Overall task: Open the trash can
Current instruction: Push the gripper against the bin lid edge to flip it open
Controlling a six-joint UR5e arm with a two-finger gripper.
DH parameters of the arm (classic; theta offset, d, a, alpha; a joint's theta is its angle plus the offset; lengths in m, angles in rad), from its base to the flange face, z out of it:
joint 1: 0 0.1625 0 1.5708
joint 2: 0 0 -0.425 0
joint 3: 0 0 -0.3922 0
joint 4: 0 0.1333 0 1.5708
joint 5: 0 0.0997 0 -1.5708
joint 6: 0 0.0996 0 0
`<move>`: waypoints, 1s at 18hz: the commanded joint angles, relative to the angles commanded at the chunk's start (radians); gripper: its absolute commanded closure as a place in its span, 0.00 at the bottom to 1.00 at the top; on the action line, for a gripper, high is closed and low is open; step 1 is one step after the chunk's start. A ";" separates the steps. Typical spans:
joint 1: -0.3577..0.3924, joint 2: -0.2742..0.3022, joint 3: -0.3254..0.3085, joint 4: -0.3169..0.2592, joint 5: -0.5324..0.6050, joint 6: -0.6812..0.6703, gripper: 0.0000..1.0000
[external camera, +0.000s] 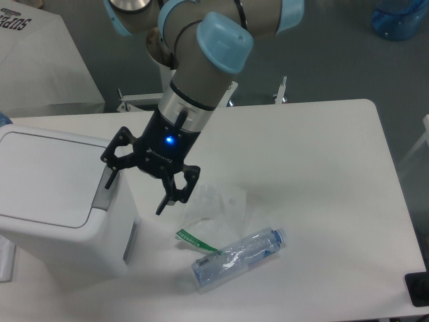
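The white boxy trash can [60,221] stands at the left of the table with its flat lid [41,178] down. A grey push tab [104,191] sits on its right rim. My gripper [135,192] is open, pointing down at the can's right edge. Its left finger [110,176] is at the grey tab; I cannot tell if it touches. Its right finger [164,201] hangs over the table beside the can. Nothing is held.
A clear crushed plastic bottle [238,258] with a green label strip lies on the table to the right of the can. A clear plastic wrapper [218,201] lies just behind it. A black object [419,288] sits at the table's right front edge.
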 joint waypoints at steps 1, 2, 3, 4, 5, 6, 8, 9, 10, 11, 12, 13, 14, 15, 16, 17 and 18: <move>-0.005 -0.003 0.000 0.006 0.000 0.000 0.00; -0.006 -0.008 0.000 0.008 0.002 0.002 0.00; -0.006 -0.012 0.002 0.008 0.002 0.002 0.00; -0.006 -0.015 0.000 0.014 0.003 0.003 0.00; -0.006 -0.021 0.000 0.023 0.005 0.003 0.00; -0.006 -0.023 0.000 0.026 0.005 0.003 0.00; -0.006 -0.026 0.000 0.028 0.005 0.003 0.00; -0.006 -0.026 0.000 0.028 0.005 0.003 0.00; -0.008 -0.028 0.000 0.028 0.005 0.003 0.00; -0.006 -0.028 0.000 0.029 0.005 0.003 0.00; -0.006 -0.028 0.000 0.029 0.005 0.003 0.00; -0.006 -0.028 0.000 0.028 0.005 0.003 0.00; -0.006 -0.028 0.000 0.028 0.005 0.003 0.00; -0.006 -0.026 0.000 0.026 0.005 0.003 0.00; -0.006 -0.026 0.002 0.026 0.005 0.000 0.00; -0.006 -0.025 0.005 0.026 0.005 0.000 0.00; -0.006 -0.025 0.006 0.026 0.003 -0.003 0.00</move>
